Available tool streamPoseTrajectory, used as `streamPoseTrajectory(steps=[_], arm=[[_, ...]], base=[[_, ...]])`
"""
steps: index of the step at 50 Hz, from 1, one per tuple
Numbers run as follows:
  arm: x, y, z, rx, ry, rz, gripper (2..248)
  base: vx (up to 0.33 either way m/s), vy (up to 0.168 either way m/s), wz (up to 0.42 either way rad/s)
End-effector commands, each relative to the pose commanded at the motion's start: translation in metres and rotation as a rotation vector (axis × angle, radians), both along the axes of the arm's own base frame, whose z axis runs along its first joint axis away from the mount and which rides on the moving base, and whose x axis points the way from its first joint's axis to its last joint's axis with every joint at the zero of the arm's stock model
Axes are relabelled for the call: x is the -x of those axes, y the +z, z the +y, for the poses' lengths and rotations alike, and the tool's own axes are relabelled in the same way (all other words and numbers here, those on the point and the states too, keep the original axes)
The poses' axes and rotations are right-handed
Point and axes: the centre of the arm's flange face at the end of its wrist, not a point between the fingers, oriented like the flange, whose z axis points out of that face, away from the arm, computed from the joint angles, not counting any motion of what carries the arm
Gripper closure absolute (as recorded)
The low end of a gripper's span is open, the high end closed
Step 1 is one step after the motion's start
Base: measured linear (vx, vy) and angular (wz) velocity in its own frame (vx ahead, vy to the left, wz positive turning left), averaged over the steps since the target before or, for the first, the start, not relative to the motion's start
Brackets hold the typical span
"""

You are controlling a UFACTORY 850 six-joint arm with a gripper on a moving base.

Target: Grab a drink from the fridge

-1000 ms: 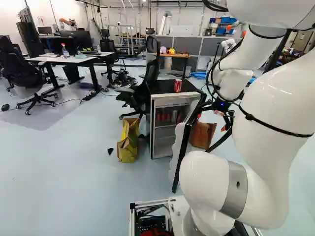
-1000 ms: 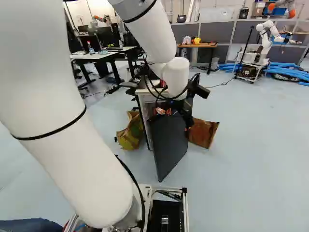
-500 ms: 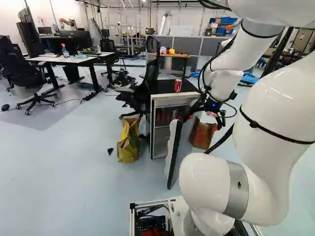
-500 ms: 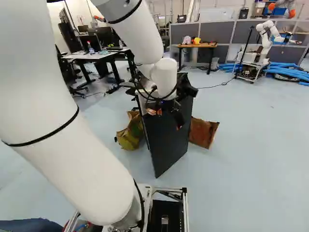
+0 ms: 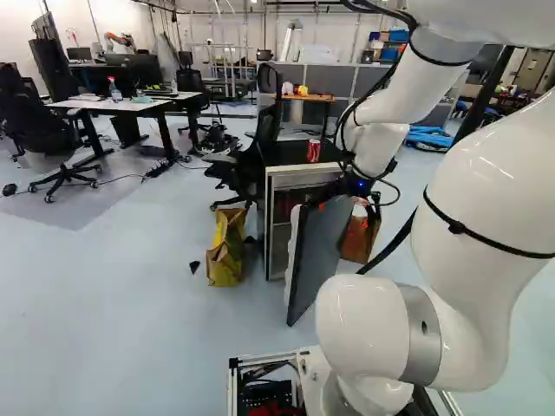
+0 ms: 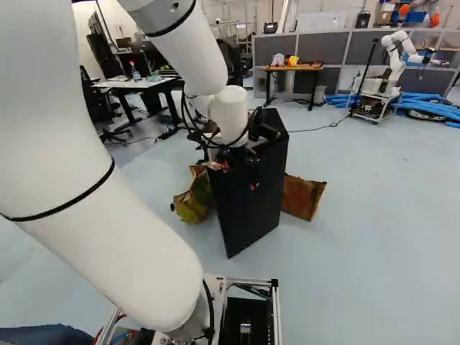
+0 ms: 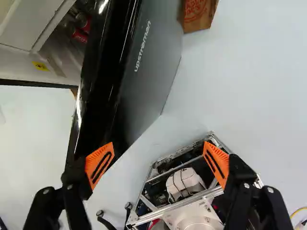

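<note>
One hand aimed down | fingers apart | beside fridge door

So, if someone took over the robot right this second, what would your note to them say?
Gripper: open and empty, one finger right by the edge of the fridge door; I can't tell if they touch.
Drinks: red cans inside the fridge, one red can standing on top.
Done: door partly open. Whether the top can came from inside, I can't tell.
Left: probably shut the door if that can is the drink; otherwise, take one from inside.
</note>
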Motion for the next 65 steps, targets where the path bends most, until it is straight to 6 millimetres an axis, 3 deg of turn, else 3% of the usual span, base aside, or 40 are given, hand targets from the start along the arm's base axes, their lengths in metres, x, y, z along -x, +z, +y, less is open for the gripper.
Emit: streamPoseTrajectory(steps=[35, 65], arm=[[-0.030, 0.001, 0.039, 0.042, 0.168, -0.003, 3], [-0.064, 0.001, 0.046, 0.113, 0.295, -0.007, 3]], base=[[0.000, 0.000, 0.000], [0.000, 0.000, 0.000]])
